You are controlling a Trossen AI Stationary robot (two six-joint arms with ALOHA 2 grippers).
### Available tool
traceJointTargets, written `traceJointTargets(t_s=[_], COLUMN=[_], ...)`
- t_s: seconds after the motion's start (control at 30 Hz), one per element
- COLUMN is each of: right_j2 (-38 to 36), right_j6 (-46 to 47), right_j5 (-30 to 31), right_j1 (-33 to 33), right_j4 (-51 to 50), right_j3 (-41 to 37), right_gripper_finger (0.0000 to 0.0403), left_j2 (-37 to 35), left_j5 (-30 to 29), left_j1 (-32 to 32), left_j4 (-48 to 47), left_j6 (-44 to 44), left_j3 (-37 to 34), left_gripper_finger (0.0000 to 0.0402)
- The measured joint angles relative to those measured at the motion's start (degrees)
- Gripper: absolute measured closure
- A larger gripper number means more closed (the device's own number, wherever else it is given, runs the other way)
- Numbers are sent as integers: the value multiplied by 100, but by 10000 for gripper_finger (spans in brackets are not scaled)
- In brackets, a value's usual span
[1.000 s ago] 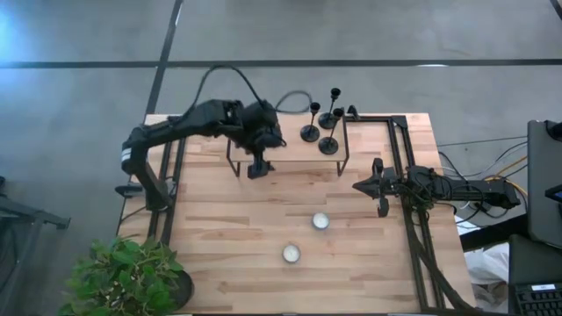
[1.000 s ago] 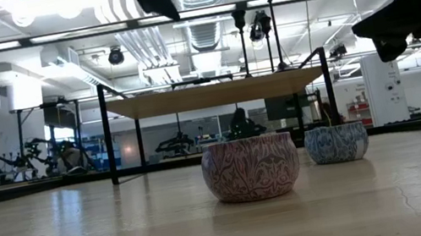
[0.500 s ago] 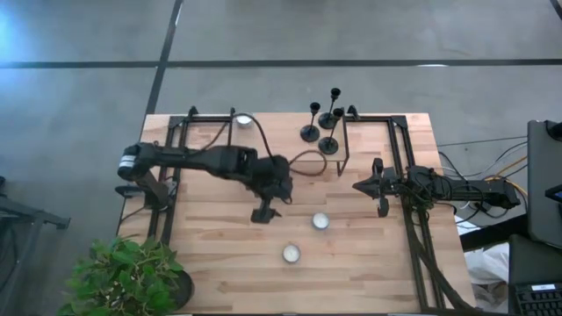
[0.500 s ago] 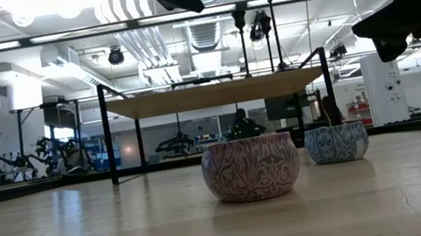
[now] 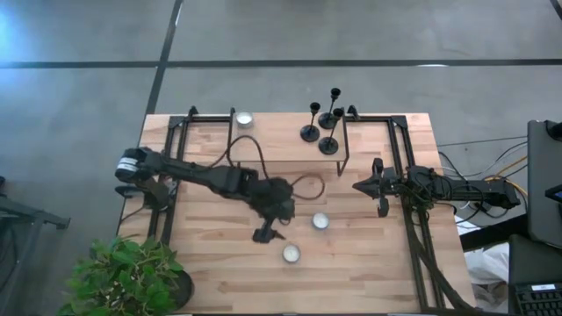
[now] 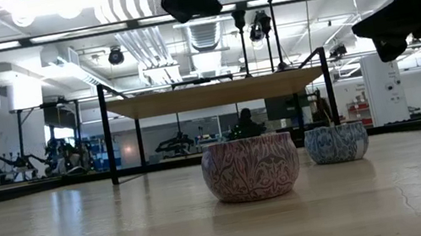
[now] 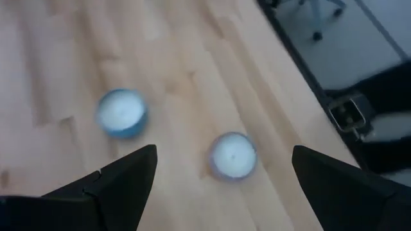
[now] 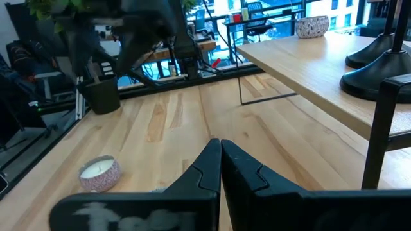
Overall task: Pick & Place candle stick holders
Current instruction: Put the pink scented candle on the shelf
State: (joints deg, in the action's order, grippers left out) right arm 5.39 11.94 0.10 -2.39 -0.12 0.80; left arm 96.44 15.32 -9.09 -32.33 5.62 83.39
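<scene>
Three black candle stick holders (image 5: 322,132) stand on their round bases on the raised wooden shelf (image 5: 281,140) at the table's far side; they also show in the low view (image 6: 258,20). My left gripper (image 5: 266,233) is open and empty, high above the table's middle, over two small patterned candle cups (image 7: 233,154) (image 7: 121,112). My right gripper (image 5: 379,191) is shut and empty, hovering at the table's right, near the shelf's right end.
Two candle cups stand on the table (image 5: 320,221) (image 5: 291,254), and a third stands on the shelf's left part (image 5: 243,119). Black frame rails (image 5: 406,175) run along the table's left and right sides. A potted plant (image 5: 127,276) stands at the near left corner.
My left gripper has swung from over the shelf toward the table's near edge and a little to the right, ending above the two candle cups. The holders and my right arm have kept still.
</scene>
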Motion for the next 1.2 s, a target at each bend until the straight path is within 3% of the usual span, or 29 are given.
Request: traceJointTargets(t_s=[0.2, 0.43, 0.77, 1.2], right_j2=[0, 2, 0, -2], right_j6=[0, 0, 0, 0], right_j5=[2, 1, 0, 2], right_j1=[2, 2, 2, 0], right_j4=[0, -1, 0, 5], right_j3=[0, 0, -2, -2], right_gripper_finger=[394, 394, 394, 394], left_j2=[1, 126, 922, 1500], left_j5=[35, 32, -417, -429], left_j1=[-364, -605, -646, -737], left_j4=[709, 1553, 1734, 1737], left_j6=[1209, 909, 805, 947], left_j3=[-747, -1352, -1174, -984], left_gripper_finger=[35, 35, 35, 35])
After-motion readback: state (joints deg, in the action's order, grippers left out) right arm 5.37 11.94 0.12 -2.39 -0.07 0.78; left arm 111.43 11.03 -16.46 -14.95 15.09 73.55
